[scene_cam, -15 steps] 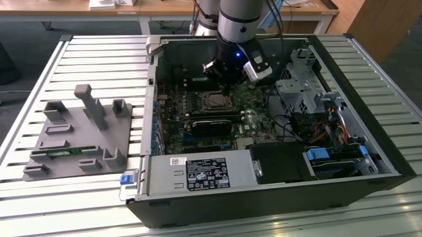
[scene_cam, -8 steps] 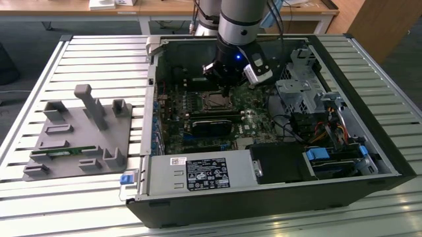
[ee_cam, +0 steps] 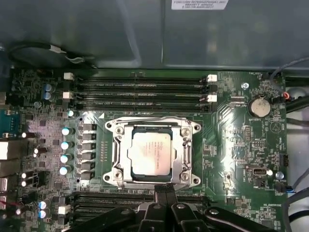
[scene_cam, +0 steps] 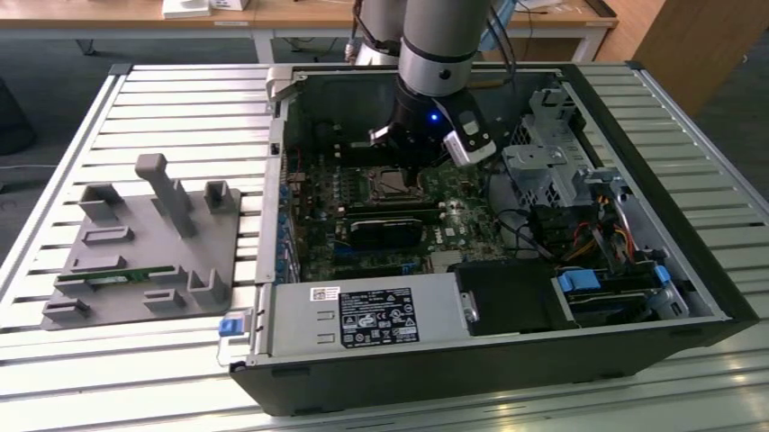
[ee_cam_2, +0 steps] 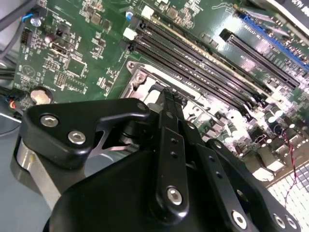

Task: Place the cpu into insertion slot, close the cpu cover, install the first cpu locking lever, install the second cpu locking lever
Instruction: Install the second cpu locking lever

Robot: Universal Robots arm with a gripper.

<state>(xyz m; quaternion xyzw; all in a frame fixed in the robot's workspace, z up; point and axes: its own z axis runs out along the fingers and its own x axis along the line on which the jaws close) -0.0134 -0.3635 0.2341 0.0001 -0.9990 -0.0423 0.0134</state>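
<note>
Gripper (ee_cam: 165, 192): black linkage right up against both wrist lenses; the two fingers stand pressed together, closed on nothing, tips poised at the edge of the socket frame.
Cpu (ee_cam: 150, 152): there it is in the first wrist view, silvery-beige top facing up, seated square inside the insertion slot (ee_cam: 123, 145).
Cpu cover (ee_cam: 179, 164): the thin metal frame appears to lie down around the chip, its cut-out showing the lid; whether it is fully clamped I cannot tell.
Locking levers: thin wire runs along the frame's sides; latched or loose, I cannot say.
Step in hand, by my read: chip placed, work now sits with the cover and levers, and the gripper is nearest the frame's near edge.
Handling, cpu: light, stiff, smooth-topped and likely slippery; fragile underneath, so hold by the opposite edges only.
Handling, cover: thin springy sheet metal, stiff enough to push on its rim; press at the frame, never on the chip's lid.
Surroundings: memory slots (ee_cam: 140, 89) run alongside the socket, a coin battery (ee_cam: 259, 106) sits further off on the green board.
Exterior view: the arm (scene_cam: 435, 54) reaches down into the open computer case (scene_cam: 360, 333) on the slatted counter (scene_cam: 180, 99); a grey fixture block (scene_cam: 144, 247) rests well apart at the exterior view's left.
</note>
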